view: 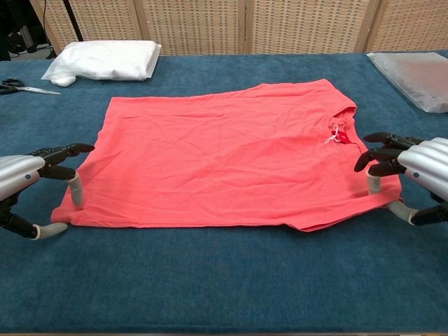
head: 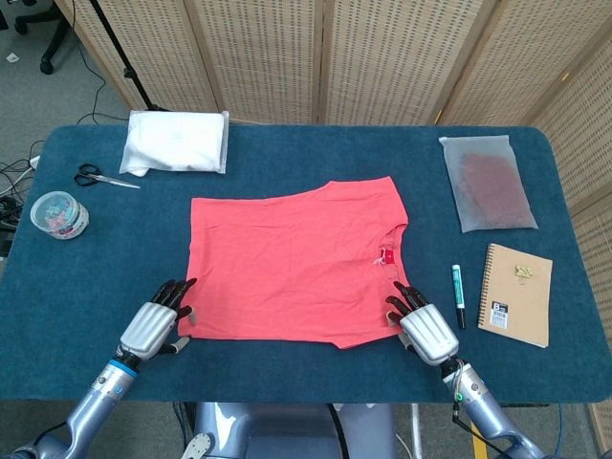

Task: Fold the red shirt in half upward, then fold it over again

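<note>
The red shirt [head: 292,263] [view: 224,154] lies flat on the blue table [head: 316,373], collar and tag to the right. My left hand [head: 153,328] [view: 28,185] is at the shirt's near left corner with its fingers spread. One fingertip [view: 75,197] touches the cloth edge and the thumb lies beside the corner. My right hand [head: 426,330] [view: 413,175] sits at the near right corner below the collar, the cloth between finger and thumb. One fingertip [view: 374,185] rests on the cloth and its thumb is tucked under the hem. My left hand holds no cloth.
A white package [head: 177,141] lies at the back left, with scissors [head: 100,177] and a round container [head: 59,213] on the left. A frosted bag [head: 486,182], a pen [head: 457,295] and a notebook [head: 516,292] lie to the right.
</note>
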Controlling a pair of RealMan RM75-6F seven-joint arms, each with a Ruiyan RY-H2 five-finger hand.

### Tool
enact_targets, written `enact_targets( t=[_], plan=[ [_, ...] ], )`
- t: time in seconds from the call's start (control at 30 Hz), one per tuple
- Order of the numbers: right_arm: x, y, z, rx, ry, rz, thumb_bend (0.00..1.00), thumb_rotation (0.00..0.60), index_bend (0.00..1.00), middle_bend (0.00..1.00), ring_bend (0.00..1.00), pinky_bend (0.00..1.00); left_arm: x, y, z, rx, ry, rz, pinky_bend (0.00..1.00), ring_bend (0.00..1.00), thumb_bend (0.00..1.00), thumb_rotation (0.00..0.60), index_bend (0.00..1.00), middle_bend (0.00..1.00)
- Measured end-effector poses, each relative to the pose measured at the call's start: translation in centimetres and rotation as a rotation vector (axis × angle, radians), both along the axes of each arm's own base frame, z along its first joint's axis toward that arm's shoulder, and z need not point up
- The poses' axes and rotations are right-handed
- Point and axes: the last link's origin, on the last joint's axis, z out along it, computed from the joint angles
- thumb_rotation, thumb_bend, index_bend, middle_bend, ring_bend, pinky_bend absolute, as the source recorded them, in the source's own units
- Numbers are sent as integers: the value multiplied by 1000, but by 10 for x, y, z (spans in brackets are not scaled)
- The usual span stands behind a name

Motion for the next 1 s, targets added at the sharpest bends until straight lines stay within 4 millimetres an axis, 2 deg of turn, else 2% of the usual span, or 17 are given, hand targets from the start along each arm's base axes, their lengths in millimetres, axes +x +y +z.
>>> enact_targets(
  t=[0.37,0.63,1.0],
  plan=[
    [0,-1,1,1,-8,-3,569,600,585,279,60,166,-1,-1,-5,-12,0,22,0,0,421,600,575,0],
    [0,-1,2,3,-11,-5,569,600,585,280,60,166,-1,0,-9,-14,1,27,0,0,515,600,671,0],
    [3,0,2,20,-18,18,608,600,625,280,60,166,-1,-3,-5,-10,-22,29,0,0,538,600,695,0]
  ],
)
